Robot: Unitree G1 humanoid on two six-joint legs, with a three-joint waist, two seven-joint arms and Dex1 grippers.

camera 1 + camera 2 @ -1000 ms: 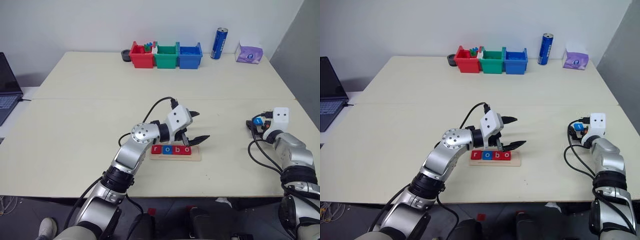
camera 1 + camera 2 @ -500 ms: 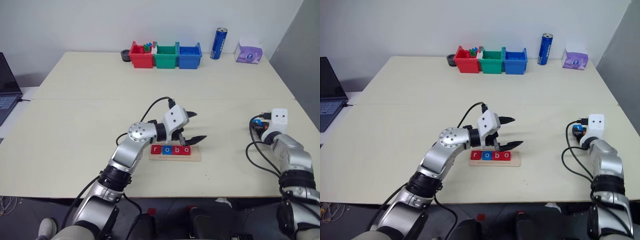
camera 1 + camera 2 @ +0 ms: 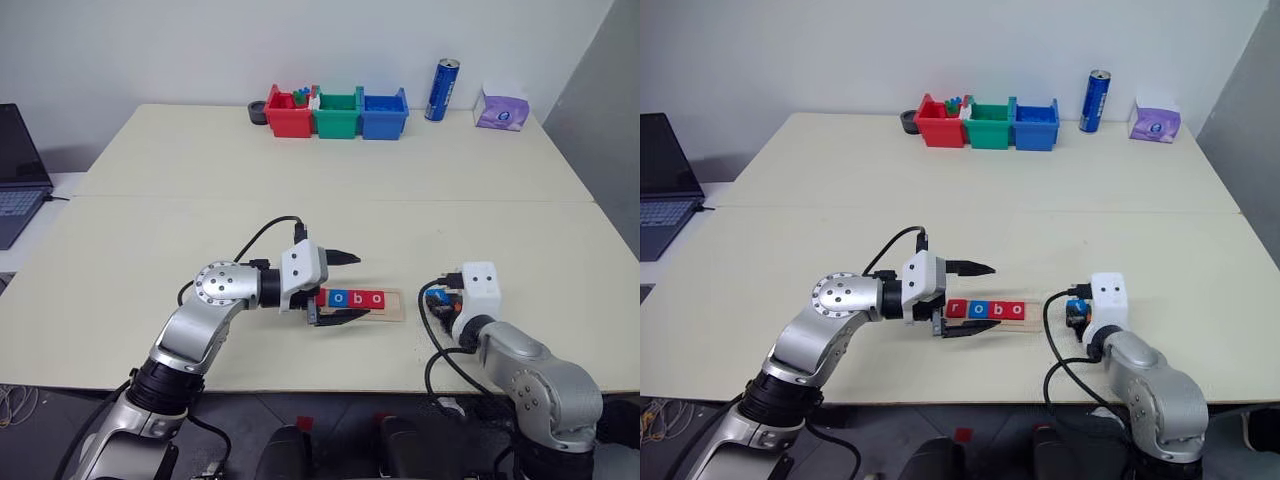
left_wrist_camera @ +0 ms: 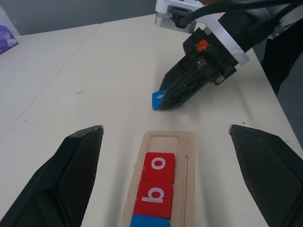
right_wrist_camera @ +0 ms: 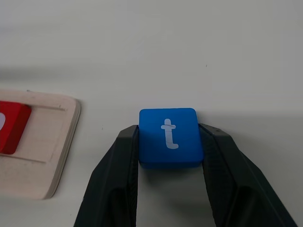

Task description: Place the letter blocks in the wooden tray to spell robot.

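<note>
Now that the right gripper (image 5: 168, 163), clamped on the blue t block (image 5: 169, 136), has swung beside the wooden tray (image 3: 390, 310), only slot 5 remains while the left gripper (image 3: 335, 288) stays wide.

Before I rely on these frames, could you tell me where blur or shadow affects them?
Left wrist view: the blue t block and the right gripper holding it are motion-smeared, while the wooden tray is sharp. Right wrist view: the t block is crisp, with soft shadow beneath the fingers; the tray's end looks softer. Eye views: even light, with a soft shadow under the left gripper.
</note>
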